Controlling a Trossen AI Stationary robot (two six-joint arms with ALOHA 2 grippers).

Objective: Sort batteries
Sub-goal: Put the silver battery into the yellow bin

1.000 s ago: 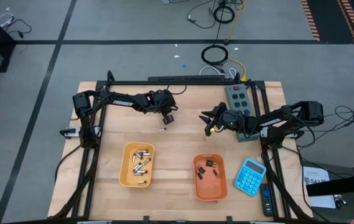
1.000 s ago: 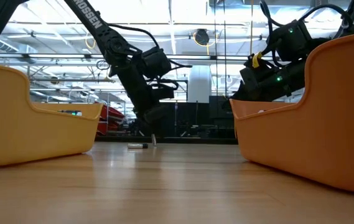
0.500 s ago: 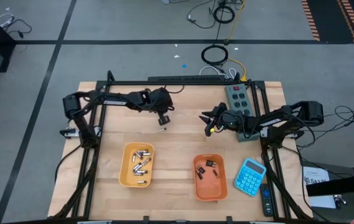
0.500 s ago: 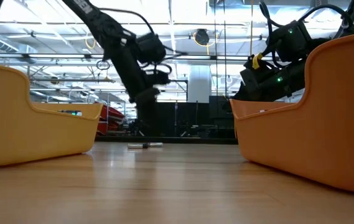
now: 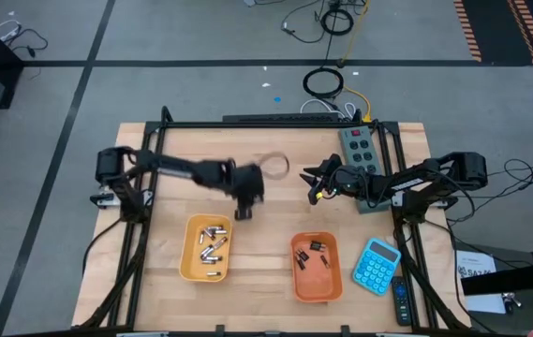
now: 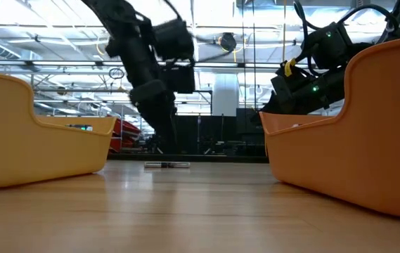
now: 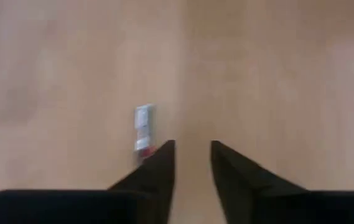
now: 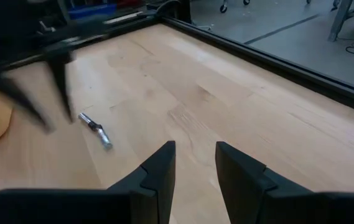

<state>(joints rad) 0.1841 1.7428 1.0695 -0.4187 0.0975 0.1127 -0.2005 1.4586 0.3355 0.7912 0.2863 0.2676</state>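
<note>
- Sorting is part done: the yellow-orange plastic tray (image 5: 207, 248) holds several small silvery-grey cylindrical batteries (image 5: 212, 244), and the deeper orange plastic tray (image 5: 316, 267) holds a few smaller dark ones (image 5: 318, 248).
- 2 small silver loose batteries, 1 with a red end (image 7: 142, 128), lie flat end to end on the pale wooden table (image 5: 275, 206), apart from both trays; the low view (image 6: 166, 165) and the right wrist view (image 8: 96, 130) also show them.
- The left gripper (image 7: 191, 157) hangs over the bare wood with the loose batteries just beside 1 finger; its jaws stand slightly parted and hold nothing.
- The right gripper (image 8: 193, 160) waits near the grey power strip (image 5: 360, 150), fingers parted, empty.
- Judgement: each battery is light, rigid, smooth and apt to roll. Best hold is across the middle of its barrel, fingers square to its length.
- Judgement: an off-centre pinch could squirt it sideways.
</note>
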